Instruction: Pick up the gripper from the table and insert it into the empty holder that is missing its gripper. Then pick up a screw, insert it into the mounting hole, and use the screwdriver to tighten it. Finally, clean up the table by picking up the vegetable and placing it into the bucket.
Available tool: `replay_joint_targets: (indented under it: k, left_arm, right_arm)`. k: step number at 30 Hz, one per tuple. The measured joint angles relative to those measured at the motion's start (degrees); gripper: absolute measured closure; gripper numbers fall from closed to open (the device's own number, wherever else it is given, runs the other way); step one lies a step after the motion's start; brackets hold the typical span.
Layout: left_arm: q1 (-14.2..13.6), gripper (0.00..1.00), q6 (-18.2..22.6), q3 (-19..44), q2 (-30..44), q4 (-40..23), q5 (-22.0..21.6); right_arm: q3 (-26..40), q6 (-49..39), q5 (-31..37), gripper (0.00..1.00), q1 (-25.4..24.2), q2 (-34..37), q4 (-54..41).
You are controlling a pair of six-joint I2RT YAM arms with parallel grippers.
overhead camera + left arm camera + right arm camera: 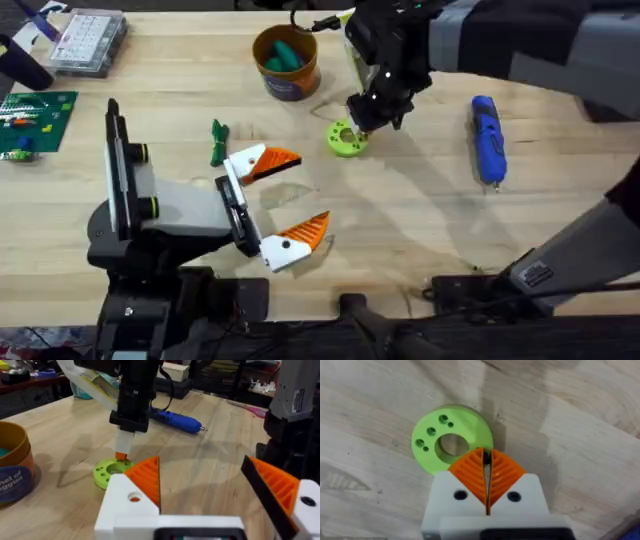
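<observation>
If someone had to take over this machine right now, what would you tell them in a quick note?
Left gripper: open, holding nothing, well above the table near the vegetable.
Right gripper: shut, tips down over the green ring; whether it pinches a screw cannot be seen.
Screwdriver: lying untouched on the table, right side.
Bucket: at the back, teal pieces inside.
Left to do: tighten the screw, then put the vegetable in the bucket.

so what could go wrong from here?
1. The right gripper is shut directly above the lime-green ring; if it carries a screw, too small to see here, the screw could miss a mounting hole.
2. The left gripper is open beside the vegetable; a sweep could knock it away from the bucket.
3. The screwdriver lies loose and may roll.
</observation>
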Motion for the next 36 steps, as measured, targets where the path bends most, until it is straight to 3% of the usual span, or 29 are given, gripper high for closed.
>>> replay_joint_targets:
  k: [17, 30, 36]
  left_arm:
    - [0.0, 0.009, 0.0, 0.0, 0.0, 0.0, 0.0]
    - [0.0, 0.009, 0.0, 0.0, 0.0, 0.0, 0.0]
    - [0.0, 0.009, -0.02, 0.0, 0.0, 0.0, 0.0]
  right_arm:
    - [0.91, 0.0, -0.08, 0.994, 0.0, -0.47, -1.09]
    - [7.26, 0.0, -0.22, 0.994, 0.04, -7.23, -7.95]
    - [7.26, -0.22, -0.2, 0.994, 0.22, -4.48, -9.14]
